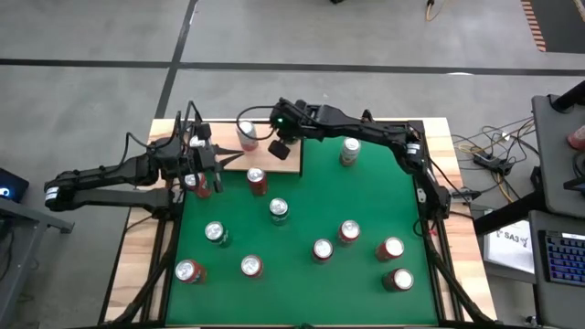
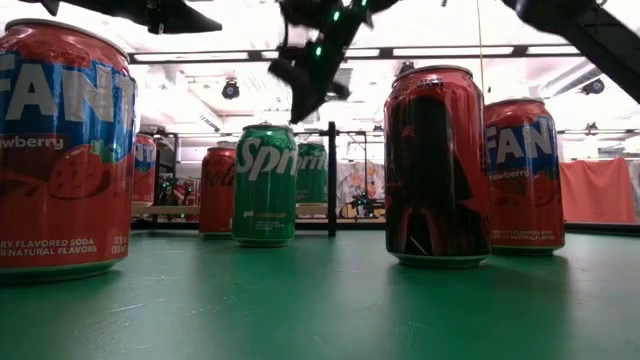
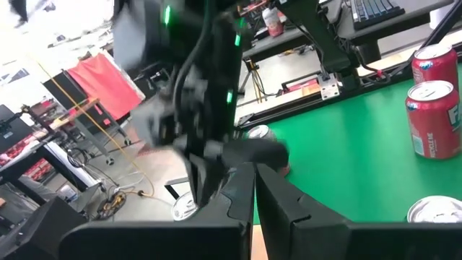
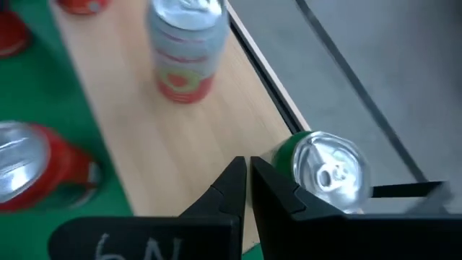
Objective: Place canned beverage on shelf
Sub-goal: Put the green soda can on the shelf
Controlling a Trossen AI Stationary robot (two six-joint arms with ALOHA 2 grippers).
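The shelf (image 1: 274, 166) is a pale wood panel at the table's far side, left of the middle. A pink-and-white can (image 1: 247, 135) (image 4: 184, 50) stands upright on it. A green can (image 4: 328, 170) stands by the shelf's far edge; in the high view my right arm hides it. My right gripper (image 1: 277, 149) (image 4: 249, 173) hangs shut above the shelf, slanting down, just beside the green can and holding nothing. My left gripper (image 1: 219, 161) (image 3: 254, 180) is shut and empty, level, at the shelf's left end.
Several cans stand upright on the green felt (image 1: 366, 201), among them a red one (image 1: 258, 180) at the shelf's near edge, a green one (image 1: 279, 210) and a white-and-red one (image 1: 350, 151) to the shelf's right. A black upright rod (image 2: 331, 180) rises at the shelf.
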